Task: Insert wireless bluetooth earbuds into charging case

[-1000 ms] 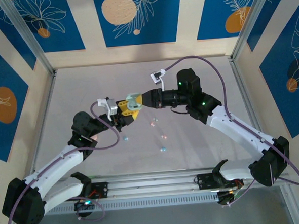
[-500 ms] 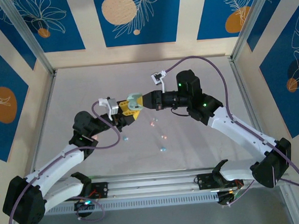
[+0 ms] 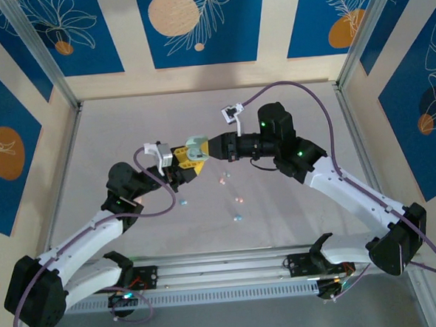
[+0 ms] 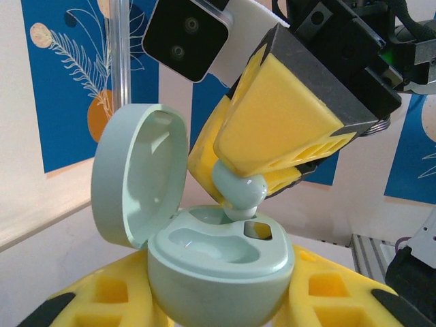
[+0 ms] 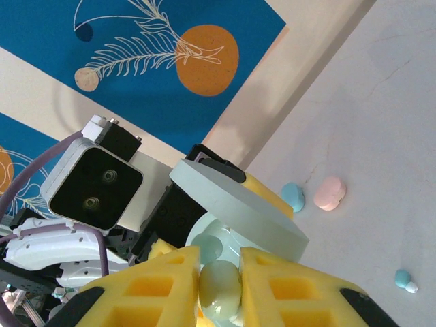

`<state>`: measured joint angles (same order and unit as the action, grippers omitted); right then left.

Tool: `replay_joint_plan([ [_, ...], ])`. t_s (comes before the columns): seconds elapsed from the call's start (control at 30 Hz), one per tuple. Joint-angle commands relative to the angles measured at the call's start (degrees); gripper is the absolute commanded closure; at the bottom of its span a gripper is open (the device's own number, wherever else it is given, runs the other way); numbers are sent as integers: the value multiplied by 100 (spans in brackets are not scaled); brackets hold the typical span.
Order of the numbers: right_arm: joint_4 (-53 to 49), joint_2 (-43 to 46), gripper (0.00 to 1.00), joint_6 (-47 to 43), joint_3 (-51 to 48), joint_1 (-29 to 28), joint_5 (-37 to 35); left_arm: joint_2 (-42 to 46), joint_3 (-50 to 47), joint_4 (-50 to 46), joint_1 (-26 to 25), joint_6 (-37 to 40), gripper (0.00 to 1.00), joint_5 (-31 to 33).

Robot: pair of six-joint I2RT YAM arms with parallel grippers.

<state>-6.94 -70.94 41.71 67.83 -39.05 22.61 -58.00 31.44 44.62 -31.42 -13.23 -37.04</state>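
**Operator:** Where do things stand?

**Spotter:** Your left hand [image 3: 182, 158] is closed around the base of the mint charging case [image 4: 218, 262] and holds it up over the middle of the tabletop [image 3: 127, 132], with the lid [image 4: 139, 174] tipped back and open. Your right hand [image 5: 219, 272] is nearly closed, pinching a mint earbud [image 4: 240, 193] at its fingertips. The bud's lower end is at the mouth of the far socket [image 4: 256, 229]. To me it looks tilted and not yet seated.

**Operator:** What can go wrong from here?

**Spotter:** Three things, I'd say.
- If you let go while the bud sits crooked, it may roll off the case and drop among the loose earbuds [image 5: 330, 193] lying toward the near edge.
- If you press hard off-axis, the case could twist in your left hand's grip, because it is smooth and rounded.
- Your right fingers are just beside the raised lid, so a sideways nudge could swing it shut on the bud.

**Operator:** And the other socket?

**Spotter:** It looks empty, so you have another bud to fetch after this one.
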Motion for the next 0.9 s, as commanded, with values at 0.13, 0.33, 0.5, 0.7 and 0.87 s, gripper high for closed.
replay_joint_plan([
  [0.13,-282,43,75,-120,177,-42,-131,51,111,451,-88,-62,68,-158],
  [0.33,-413,30,73,-164,241,-68,-171,49,121,433,-92,-49,68,-155],
  [0.5,-534,33,73,-187,306,-93,-281,43,121,426,-90,-44,68,-150],
  [0.7,-761,-23,76,-190,481,-171,-491,37,101,425,-92,-68,68,-150],
  [0.87,-1045,-190,78,-225,740,-271,-684,-3,75,503,-94,-148,68,-185],
])
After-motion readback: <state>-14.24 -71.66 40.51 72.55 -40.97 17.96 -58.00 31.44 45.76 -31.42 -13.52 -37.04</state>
